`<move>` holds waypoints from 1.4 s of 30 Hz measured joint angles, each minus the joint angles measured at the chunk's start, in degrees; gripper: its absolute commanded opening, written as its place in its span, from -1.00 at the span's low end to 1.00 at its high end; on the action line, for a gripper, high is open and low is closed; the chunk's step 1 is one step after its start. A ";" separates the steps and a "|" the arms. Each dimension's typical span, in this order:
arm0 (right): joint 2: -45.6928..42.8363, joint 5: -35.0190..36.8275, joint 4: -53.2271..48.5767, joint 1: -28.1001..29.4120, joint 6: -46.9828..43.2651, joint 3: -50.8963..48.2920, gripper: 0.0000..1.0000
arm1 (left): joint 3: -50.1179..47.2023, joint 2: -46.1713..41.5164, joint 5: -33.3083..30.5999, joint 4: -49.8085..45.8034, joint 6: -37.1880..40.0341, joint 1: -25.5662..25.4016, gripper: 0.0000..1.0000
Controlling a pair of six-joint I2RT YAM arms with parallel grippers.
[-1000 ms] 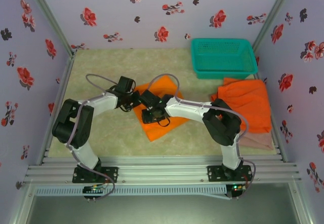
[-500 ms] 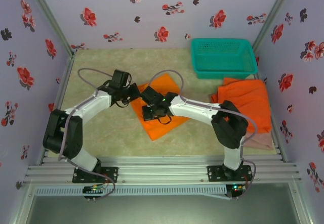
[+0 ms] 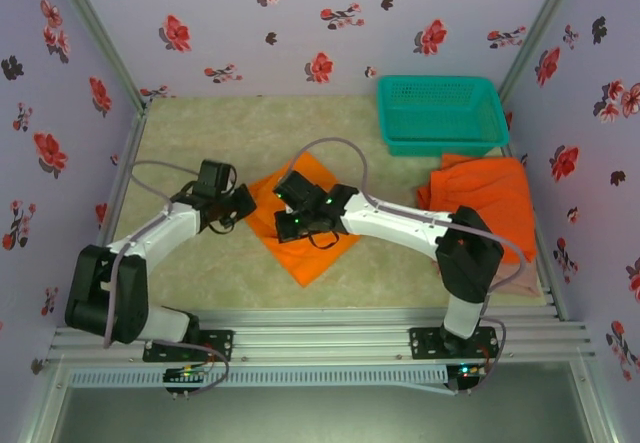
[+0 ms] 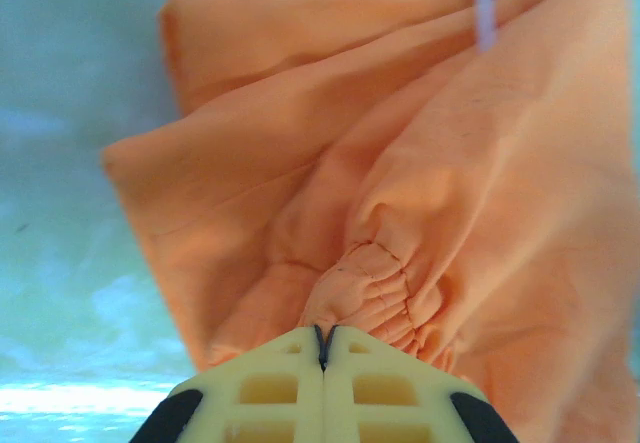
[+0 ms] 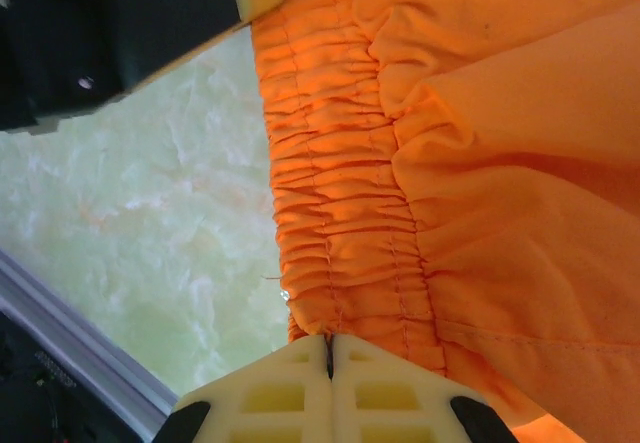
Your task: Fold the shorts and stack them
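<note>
Orange shorts (image 3: 310, 248): table centre.
Left gripper (image 4: 322, 335): closed, pinching bunched cloth.
Right gripper (image 5: 329, 343): closed on elastic waistband.
Drawstring (image 4: 487, 8): white, 1 o'clock from left wrist.
Folded pile (image 3: 490, 208): 3 o'clock, top view.

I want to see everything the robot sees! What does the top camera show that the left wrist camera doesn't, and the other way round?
From above: the teal basket at the back right, another orange pair lying on pink-beige shorts, and the right hand. Left wrist close-up: the white drawstring and the gathered waistband pinched between shut fingers. Both: the middle orange shorts and the left hand gripping them.
</note>
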 measured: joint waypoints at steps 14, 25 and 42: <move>9.18 -9.53 8.83 0.90 4.00 -6.34 -0.73 | -9.05 4.00 0.28 11.02 -1.55 2.71 -1.00; 1.44 -15.65 5.90 0.96 -1.33 -9.64 0.24 | -7.85 -5.46 -1.11 6.43 -1.60 3.91 0.26; -4.68 -16.90 3.56 -16.68 -10.12 -9.53 0.87 | -5.62 -13.03 2.73 12.41 -11.21 -4.87 0.99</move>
